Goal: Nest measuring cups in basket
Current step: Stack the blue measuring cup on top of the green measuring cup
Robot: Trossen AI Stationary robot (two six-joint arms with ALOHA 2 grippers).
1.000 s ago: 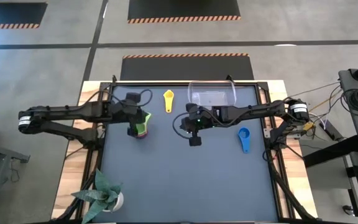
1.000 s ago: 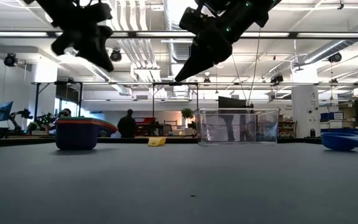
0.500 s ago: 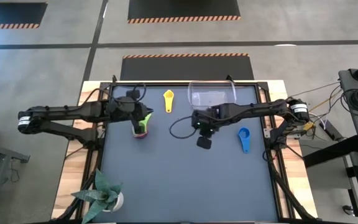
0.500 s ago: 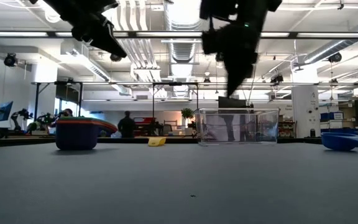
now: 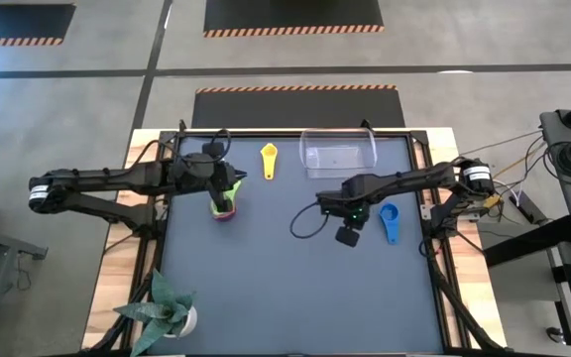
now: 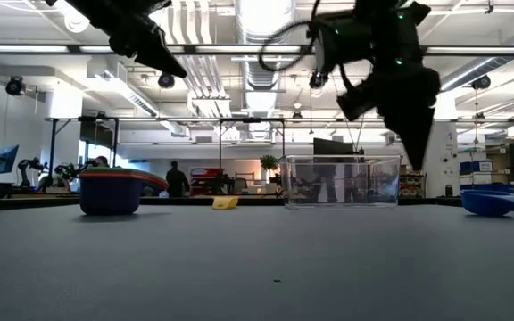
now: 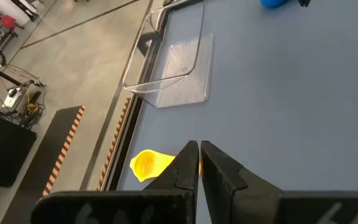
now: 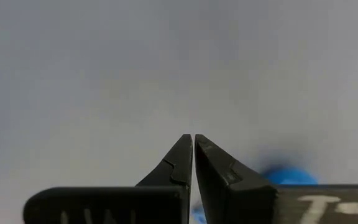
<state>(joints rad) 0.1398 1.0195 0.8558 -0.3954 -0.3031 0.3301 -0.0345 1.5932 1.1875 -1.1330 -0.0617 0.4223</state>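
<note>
A nested stack of measuring cups [image 5: 224,207] stands on the dark mat at the left, its green handle [image 6: 152,182] sticking out. My left gripper [image 5: 236,180] hovers shut high above and beside it, slanting down. A yellow cup [image 5: 269,159] lies near the far edge, and the clear basket [image 5: 339,151] stands to its right. A blue cup [image 5: 389,220] lies at the right. My right gripper [image 6: 417,166] hangs shut, pointing straight down, low over the mat just left of the blue cup [image 8: 284,175].
A potted plant [image 5: 171,312] sits at the near left corner. The mat's middle and near half [image 5: 295,297] hold nothing. Cables loop off both arms, one [image 5: 305,223] hanging by the right wrist.
My right gripper has swung from in front of the basket toward the table's right and near edges, sinking, and has tipped from a slant to pointing straight down. My left gripper has tipped up and rolled a little above the stack. Both stayed shut.
</note>
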